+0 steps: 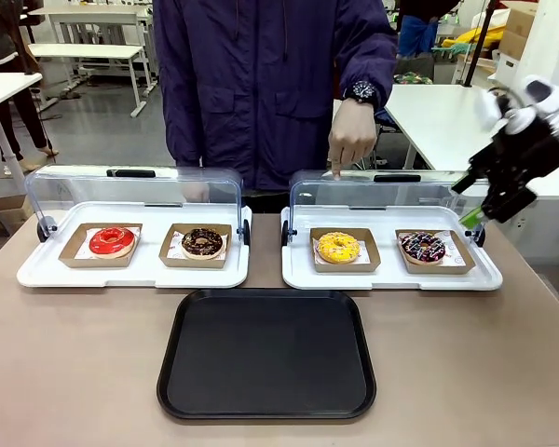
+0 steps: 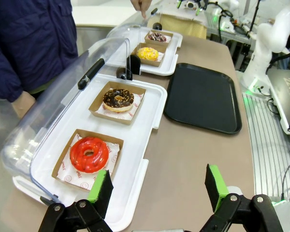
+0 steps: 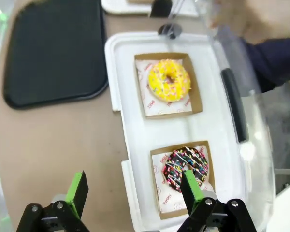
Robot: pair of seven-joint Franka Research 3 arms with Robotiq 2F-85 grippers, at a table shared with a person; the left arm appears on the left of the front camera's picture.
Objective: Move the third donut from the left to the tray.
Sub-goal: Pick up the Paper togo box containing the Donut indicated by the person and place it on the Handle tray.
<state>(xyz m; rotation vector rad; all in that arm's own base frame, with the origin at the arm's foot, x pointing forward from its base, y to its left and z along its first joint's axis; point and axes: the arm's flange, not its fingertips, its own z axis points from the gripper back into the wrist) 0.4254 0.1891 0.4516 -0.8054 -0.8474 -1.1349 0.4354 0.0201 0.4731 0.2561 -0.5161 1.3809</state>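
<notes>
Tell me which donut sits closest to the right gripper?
The sprinkled chocolate donut, far right; the other three lie farther left of the right gripper.

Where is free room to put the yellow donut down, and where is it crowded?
The black tray is bare, before the white display trays. The table on both sides of it is bare. Crowded: the right display tray, with the yellow donut, a chocolate donut and the person's hand at its lid.

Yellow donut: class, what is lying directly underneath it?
The yellow donut rests on printed white paper inside a shallow brown cardboard tray, standing on a white display tray. The paper beneath the donut itself is covered.
</notes>
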